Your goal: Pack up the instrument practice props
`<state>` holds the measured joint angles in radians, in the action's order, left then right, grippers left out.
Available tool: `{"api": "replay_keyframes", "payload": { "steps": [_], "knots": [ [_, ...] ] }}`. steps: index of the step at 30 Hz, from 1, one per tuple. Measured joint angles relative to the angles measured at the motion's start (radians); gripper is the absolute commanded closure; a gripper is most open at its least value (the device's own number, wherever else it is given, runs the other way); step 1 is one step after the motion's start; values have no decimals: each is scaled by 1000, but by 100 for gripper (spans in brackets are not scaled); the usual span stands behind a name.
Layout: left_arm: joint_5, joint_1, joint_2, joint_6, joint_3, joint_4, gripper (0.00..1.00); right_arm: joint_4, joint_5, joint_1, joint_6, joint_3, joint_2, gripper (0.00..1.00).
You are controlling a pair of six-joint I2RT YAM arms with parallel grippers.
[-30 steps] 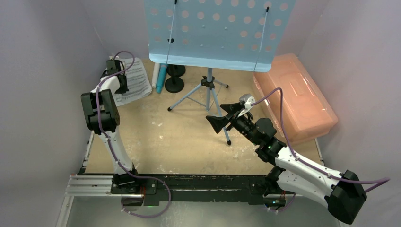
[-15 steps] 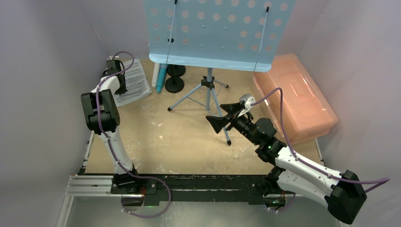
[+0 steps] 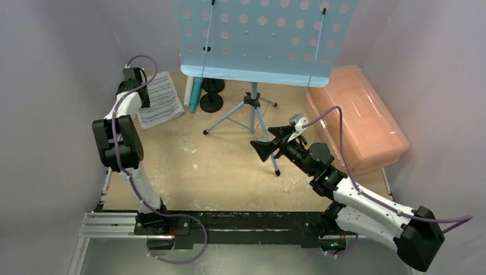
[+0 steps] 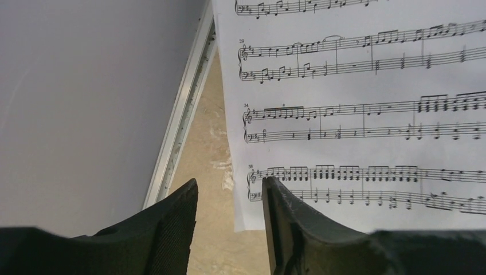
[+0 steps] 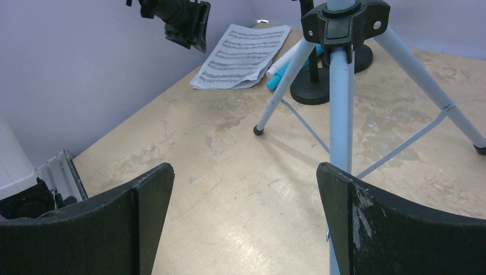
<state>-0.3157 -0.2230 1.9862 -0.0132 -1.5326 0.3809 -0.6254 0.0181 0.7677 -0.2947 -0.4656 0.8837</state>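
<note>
The light-blue perforated music rack (image 3: 258, 40) stands on its tripod (image 3: 252, 114) at the back centre. The printed sheet music (image 3: 163, 103) lies flat at the back left. A white microphone (image 3: 187, 91) and a blue microphone (image 3: 196, 94) lie beside two black round-based holders (image 3: 211, 103). My left gripper (image 3: 140, 91) hangs over the sheet's left edge (image 4: 355, 114), jaws a little apart and empty (image 4: 229, 189). My right gripper (image 3: 262, 137) is wide open and empty (image 5: 245, 172), just in front of a tripod leg (image 5: 341, 114).
A pink translucent box (image 3: 358, 117) with its lid on sits at the right, against the wall. Walls close in the table on the left, back and right. A metal rail (image 4: 183, 114) runs along the left table edge beside the sheet.
My left arm has shifted a little left and back, bringing its gripper over the sheet's left edge. The right arm has not moved.
</note>
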Motion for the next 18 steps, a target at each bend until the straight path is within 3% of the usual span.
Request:
{"api": "replay_keyframes", "payload": {
  "steps": [9, 18],
  "knots": [
    [62, 0, -151, 82, 55, -7, 32, 19, -29, 1, 7, -6, 0, 2],
    [174, 1, -456, 195, 166, -23, 29, 61, -108, 3, 34, -26, -2, 2]
  ]
}}
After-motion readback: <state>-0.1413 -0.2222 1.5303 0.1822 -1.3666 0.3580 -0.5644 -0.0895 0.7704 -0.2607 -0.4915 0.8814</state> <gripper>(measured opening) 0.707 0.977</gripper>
